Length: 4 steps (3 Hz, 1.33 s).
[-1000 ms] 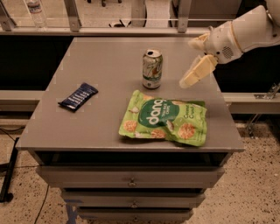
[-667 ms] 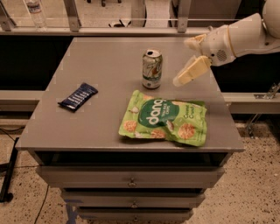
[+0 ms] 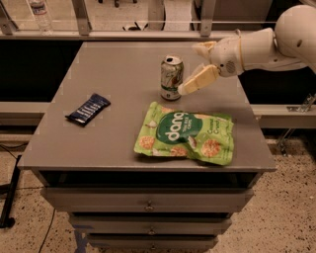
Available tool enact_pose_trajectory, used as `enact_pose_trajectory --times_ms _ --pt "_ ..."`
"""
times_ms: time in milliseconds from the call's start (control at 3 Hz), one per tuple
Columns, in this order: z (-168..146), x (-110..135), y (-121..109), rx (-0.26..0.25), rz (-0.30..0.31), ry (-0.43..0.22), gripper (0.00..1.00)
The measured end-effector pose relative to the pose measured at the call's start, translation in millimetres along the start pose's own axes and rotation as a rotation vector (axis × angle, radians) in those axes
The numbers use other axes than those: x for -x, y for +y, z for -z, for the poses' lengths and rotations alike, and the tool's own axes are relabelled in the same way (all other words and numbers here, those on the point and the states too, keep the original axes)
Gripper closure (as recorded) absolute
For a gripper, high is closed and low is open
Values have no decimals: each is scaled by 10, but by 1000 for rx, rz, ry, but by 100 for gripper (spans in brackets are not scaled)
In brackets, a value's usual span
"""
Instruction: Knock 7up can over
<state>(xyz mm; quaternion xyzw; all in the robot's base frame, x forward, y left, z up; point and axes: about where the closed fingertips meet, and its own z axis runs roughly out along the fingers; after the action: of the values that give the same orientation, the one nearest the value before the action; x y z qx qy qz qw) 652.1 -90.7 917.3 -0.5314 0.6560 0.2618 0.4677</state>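
Toward 12 o'clock of the flat grey table (image 3: 113, 69), just back of centre, stands the small cylindrical white-and-green aluminium 7up can (image 3: 172, 79), upright, silver top w/ pull tab facing up. At its 3 o'clock sits the robot's cream-white two-finger gripper (image 3: 189, 68), reaching in from the table's 2 o'clock side on a thick white arm (image 3: 266, 47). The gripper is released: fingers spread apart, nothing between them. Its upper finger (image 3: 203, 48) points approx. to 9 o'clock, above the level of the can's top. Its lower finger (image 3: 198, 80) slants down toward 8 o'clock, tip right at the can's lower right side; touching vs. just short, can't tell.

At 5 o'clock of the can, near but apart, lies a flat light-green crinkled snack bag (image 3: 185, 132) w/ a dark green oval logo and round cracker pics, reaching close to the table's front edge. At 8 o'clock of the can, well apart, a small dark-blue flat wrapper (image 3: 88, 109) w/ pale print lies diagonally near the left edge. Below the tabletop are grey drawers (image 3: 148, 200) w/ small knobs. Beyond the table at 10 o'clock stands a clear plastic bottle (image 3: 39, 12).
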Motion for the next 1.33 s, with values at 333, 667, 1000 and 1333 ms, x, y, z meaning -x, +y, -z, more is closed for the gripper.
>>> enact_pose_trajectory --times_ms 333,667,1000,1333 --pt "-309 -8 -31 41 1 -107 0" --pt "-467 0 -27 59 8 -159 0" --pt "-591 -36 11 62 4 -240 0" --pt "-664 -89 59 58 -14 -332 0"
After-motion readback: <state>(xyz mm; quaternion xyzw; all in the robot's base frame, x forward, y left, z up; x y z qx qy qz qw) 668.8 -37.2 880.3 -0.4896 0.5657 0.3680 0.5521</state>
